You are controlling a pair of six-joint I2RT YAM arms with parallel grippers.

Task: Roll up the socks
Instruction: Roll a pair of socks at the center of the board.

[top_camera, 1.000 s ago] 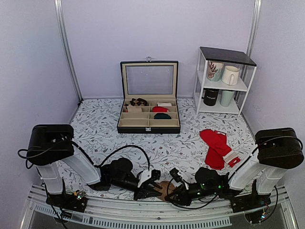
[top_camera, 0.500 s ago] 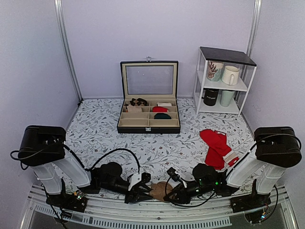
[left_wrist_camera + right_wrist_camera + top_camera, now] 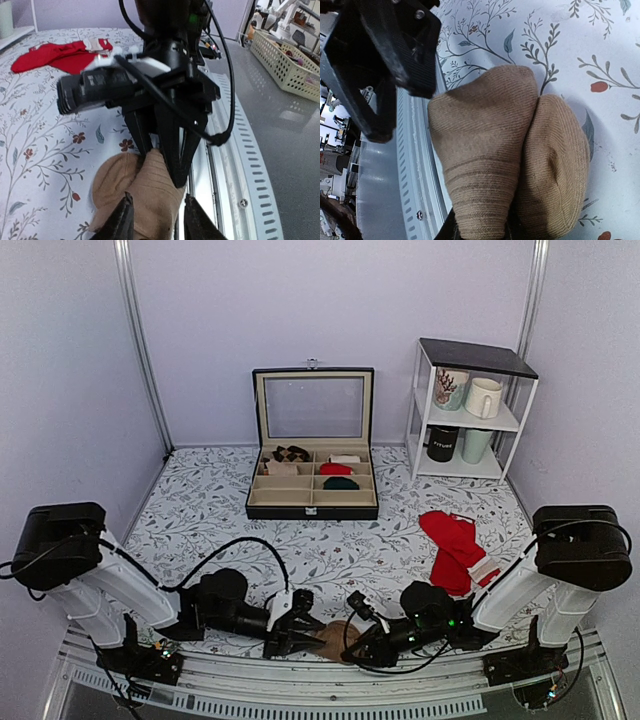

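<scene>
Tan-brown ribbed knit sock roll (image 3: 490, 150), seemingly soft and light, at near edge of table (image 3: 220, 510), best pinched across its middle; right gripper (image 3: 165, 160) clamps it, left gripper (image 3: 157, 220) hold unclear

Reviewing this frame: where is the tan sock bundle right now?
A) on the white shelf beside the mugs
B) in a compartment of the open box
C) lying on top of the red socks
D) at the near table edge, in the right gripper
D: the wrist views show the right gripper clamped on the tan socks, which lie beside the front rail.
</scene>
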